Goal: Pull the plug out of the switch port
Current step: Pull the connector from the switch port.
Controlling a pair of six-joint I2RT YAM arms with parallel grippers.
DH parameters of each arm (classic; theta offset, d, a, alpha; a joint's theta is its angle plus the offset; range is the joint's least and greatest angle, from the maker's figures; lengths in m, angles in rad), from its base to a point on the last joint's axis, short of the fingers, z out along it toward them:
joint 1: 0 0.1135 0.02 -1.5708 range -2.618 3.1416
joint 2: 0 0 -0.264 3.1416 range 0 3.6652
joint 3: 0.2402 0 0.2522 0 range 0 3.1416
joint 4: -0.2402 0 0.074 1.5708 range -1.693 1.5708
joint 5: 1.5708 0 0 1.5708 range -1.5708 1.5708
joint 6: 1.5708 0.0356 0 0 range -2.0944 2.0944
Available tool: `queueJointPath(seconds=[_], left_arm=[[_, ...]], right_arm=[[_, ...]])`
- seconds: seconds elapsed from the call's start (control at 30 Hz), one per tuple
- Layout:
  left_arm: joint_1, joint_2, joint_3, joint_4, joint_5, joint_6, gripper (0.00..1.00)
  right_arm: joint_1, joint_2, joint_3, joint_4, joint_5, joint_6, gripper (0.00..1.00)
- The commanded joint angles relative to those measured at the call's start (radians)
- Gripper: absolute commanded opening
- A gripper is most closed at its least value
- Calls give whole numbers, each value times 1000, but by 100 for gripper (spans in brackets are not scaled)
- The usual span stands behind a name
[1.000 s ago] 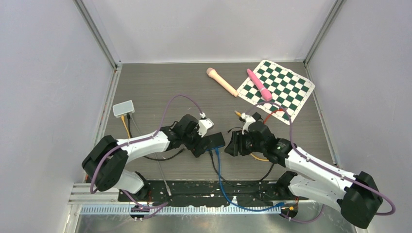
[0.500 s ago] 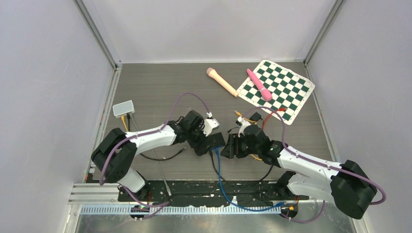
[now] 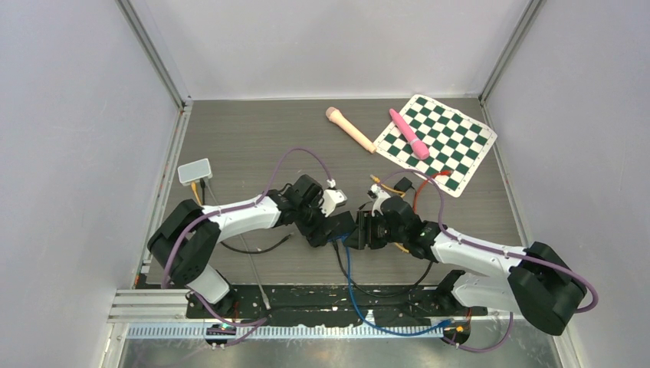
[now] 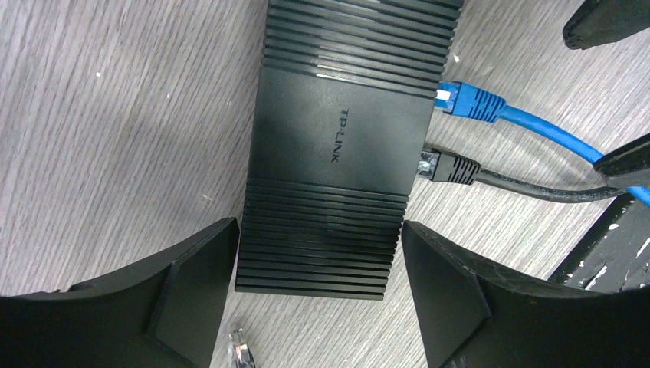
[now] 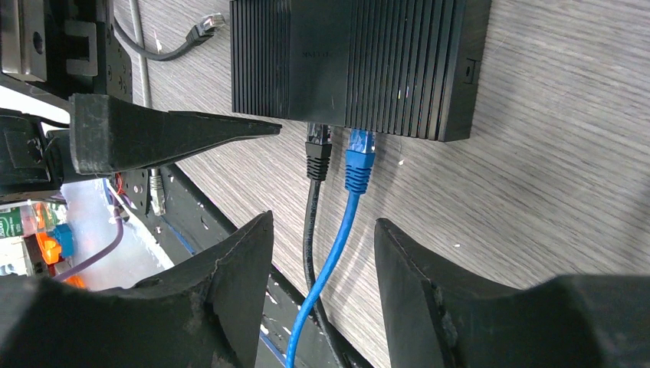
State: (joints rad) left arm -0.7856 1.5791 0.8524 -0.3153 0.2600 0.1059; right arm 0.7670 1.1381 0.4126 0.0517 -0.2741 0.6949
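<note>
Black ribbed TP-Link network switch (image 4: 337, 153) lies flat on the grey wood-grain desk (image 3: 245, 138), centre, between the two wrists.

Two plugs are seated side by side in ports on its near face: a blue plug on a blue cable (image 5: 359, 161) and a black plug on a black cable (image 5: 317, 157). Both are fully in. Both cables run off toward the near edge of the desk.

Left gripper (image 4: 318, 238): jaws spread to switch width and straddling one end of the case, with a finger right against each long side. Can't tell if it's actually clamping or just beside.

Right gripper (image 5: 322, 222): jaws apart and lined up on the port side, with both cables running through the gap between its fingers (image 5: 230, 299). Tips sit just short of the plugs, touching neither plug nor cable. Nothing held.

A loose clear connector (image 4: 241, 349) lies on the desk just beside the left gripper's finger.

Far right is a green-and-white checkered mat (image 3: 441, 138) with a pink rod (image 3: 408, 133) on it, and a peach-coloured rod (image 3: 351, 129) just beside it. A small white box (image 3: 195, 170) sits far left, well apart from the switch.
</note>
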Motion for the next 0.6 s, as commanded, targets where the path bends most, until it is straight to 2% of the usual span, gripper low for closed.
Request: queueJointPath(seconds=[0.0,0.43,0.57], left_arm=[[-5,-16,26,-13,-38,-40,85],[-14,58,85,-61,-22,-15,83],[-15,81,105,-79,-12,-11,76]], right_arm=[[8,21,3,72,-14,12,57],[10,48,-16,97,4,20,57],[11,66,-17,108,-2,24,57]])
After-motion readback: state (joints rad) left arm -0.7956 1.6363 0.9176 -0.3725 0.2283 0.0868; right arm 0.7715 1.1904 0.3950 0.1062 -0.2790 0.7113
